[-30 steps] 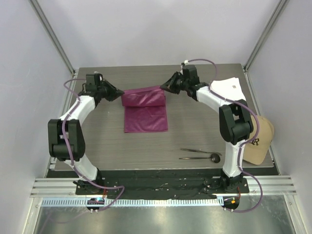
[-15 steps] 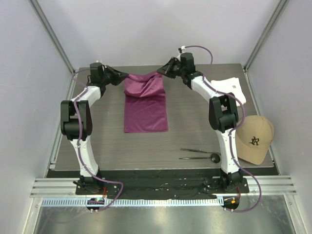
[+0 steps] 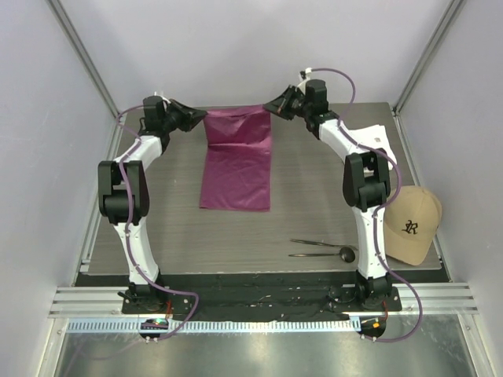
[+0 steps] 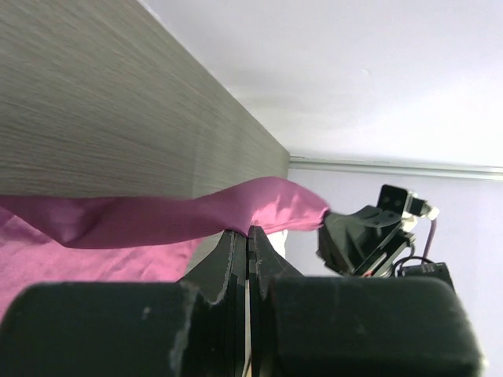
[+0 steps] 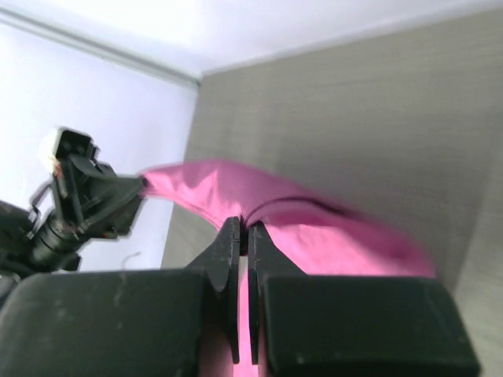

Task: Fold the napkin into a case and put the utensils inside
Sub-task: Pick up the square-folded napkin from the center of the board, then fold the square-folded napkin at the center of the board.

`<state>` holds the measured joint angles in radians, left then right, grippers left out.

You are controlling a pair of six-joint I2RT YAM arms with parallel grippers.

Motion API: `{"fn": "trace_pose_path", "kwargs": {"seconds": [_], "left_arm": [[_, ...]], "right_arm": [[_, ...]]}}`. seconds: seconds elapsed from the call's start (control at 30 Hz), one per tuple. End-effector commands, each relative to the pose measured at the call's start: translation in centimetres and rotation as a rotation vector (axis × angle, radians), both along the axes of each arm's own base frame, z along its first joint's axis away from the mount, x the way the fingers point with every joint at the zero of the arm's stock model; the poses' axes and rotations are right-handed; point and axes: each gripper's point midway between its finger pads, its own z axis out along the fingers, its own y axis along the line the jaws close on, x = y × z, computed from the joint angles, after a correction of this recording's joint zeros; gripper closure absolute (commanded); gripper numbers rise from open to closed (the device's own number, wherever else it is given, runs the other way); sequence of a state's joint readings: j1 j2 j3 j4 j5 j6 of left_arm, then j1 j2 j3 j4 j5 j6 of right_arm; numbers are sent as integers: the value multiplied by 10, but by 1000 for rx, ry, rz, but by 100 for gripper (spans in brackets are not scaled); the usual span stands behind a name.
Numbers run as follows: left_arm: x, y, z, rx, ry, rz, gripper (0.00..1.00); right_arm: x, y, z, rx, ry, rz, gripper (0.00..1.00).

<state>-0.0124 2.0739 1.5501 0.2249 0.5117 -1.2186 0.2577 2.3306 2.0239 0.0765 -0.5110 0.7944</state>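
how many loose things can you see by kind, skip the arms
magenta-purple cloth napkin: 1
white cloth: 1
thin dark metal utensils: 2
tan baseball cap: 1
total: 5

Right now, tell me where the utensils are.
In the top view, the utensils lie at the table's near right, left of the right arm and cap.
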Motion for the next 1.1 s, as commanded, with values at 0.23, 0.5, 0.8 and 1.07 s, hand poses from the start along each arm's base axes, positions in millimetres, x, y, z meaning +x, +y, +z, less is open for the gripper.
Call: {"fn": "trace_pose_path", "kwargs": {"seconds": [0.23,0.5,0.8,1.07], "left_arm": [[-16,9,19,136,2,-165,100],[-71,19,-8,191,137,-168,100],[-148,10,-44,224,284,-199,100],[-197,10,-76,261,366,-241,100]], "right_arm": [[-64,10,6,81,63,83,99],[-120,7,-17,100,208,93,99],[-170,10,-47,62,302,138,99],[-212,22,-75,21,361,180,99]]}}
